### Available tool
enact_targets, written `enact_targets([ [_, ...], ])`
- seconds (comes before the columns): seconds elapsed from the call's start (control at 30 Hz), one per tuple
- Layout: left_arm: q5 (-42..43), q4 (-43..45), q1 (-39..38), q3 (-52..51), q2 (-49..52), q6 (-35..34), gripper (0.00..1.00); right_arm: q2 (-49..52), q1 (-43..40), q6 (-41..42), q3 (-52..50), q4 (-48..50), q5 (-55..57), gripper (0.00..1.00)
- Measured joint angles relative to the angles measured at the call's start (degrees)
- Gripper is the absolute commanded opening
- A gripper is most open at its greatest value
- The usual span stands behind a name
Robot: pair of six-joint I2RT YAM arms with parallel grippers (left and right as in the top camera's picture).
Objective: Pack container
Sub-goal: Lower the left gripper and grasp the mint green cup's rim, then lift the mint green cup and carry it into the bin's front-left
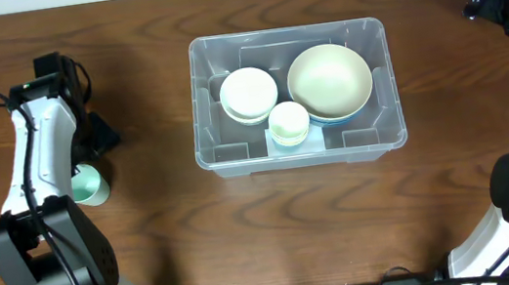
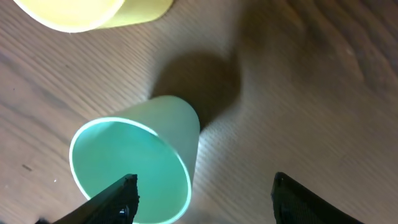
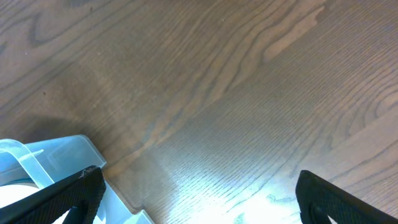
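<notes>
While our left gripper (image 2: pixel 205 208) hangs wide open and empty near the left edge of the counter (image 1: pixel 278 243), one finger at the green cup (image 2: pixel 134 158), our right gripper (image 3: pixel 199 202) gapes empty by the far right corner. The container (image 1: pixel 302 158) sits mid-counter.

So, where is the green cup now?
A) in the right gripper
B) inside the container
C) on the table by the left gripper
C: the green cup sits on the table by the open left gripper, outside the container.
</notes>
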Motion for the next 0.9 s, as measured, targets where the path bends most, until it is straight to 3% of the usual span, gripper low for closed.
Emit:
enact_targets([
  [0.3, 0.22, 5.49, 0.61, -5.27, 0.02, -1.29, 0.56, 0.02, 0.00, 0.00, 0.00, 0.00, 0.00, 0.99],
  [0.5, 0.24, 8.15, 0.61, -8.15, 0.02, -1.44, 0.42, 0.00, 0.00, 0.00, 0.00, 0.00, 0.00, 0.99],
  [0.6, 0.24, 9.22, 0.61, -9.22, 0.04, -1.75, 0.24, 0.00, 0.00, 0.00, 0.00, 0.00, 0.00, 0.99],
  [0.63, 0.28, 9.42, 0.61, -9.51, 0.07, -1.55, 0.11, 0.00, 0.00, 0.00, 0.00, 0.00, 0.00, 0.99],
  [0.67, 0.24, 9.66, 0.61, -9.81, 0.07, -1.53, 0.06, 0.00, 0.00, 0.00, 0.00, 0.00, 0.00, 0.99],
  [0.9, 1.77, 9.75, 0.61, -10.14, 0.07, -0.61, 0.06, 0.00, 0.00, 0.00, 0.00, 0.00, 0.00, 0.99],
])
